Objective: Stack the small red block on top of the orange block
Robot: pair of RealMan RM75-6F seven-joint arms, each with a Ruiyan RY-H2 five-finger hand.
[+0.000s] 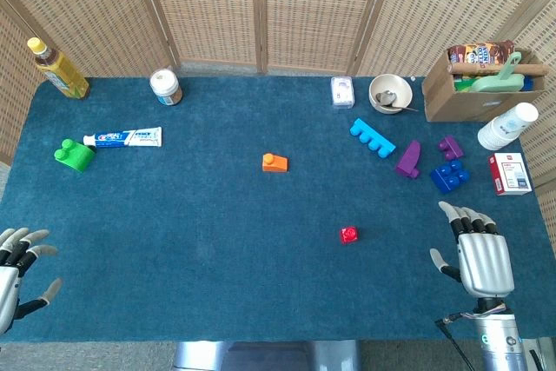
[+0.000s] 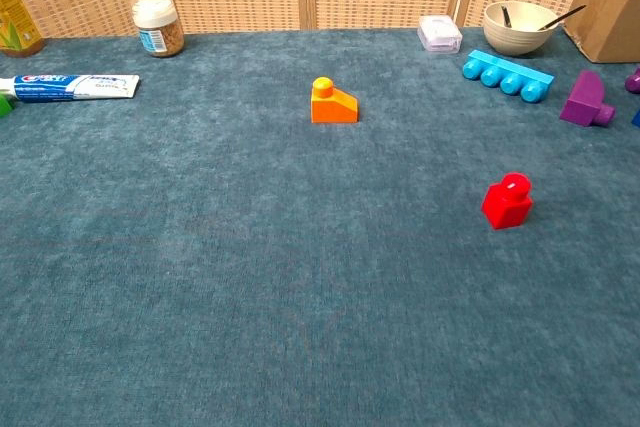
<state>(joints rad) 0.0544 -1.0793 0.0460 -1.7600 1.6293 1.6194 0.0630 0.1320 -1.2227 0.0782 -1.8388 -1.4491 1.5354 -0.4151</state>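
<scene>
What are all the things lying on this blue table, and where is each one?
small red block: 1, red, near right of centre
orange block: 1, orange, centre
long block: 1, light blue, far right
purple blocks: 2, purple, right
dark blue block: 1, blue, right
green block: 1, green, left
toothpaste tube: 1, white and blue, left
jar: 1, white lid, far left
bottle: 1, yellow, far left corner
clear case: 1, far middle
bowl: 1, cream, spoon inside
cardboard box: 1, brown, far right
cup stack: 1, white, right edge
small carton: 1, red and white, right edge
left hand: open, near left
right hand: open, near right
</scene>
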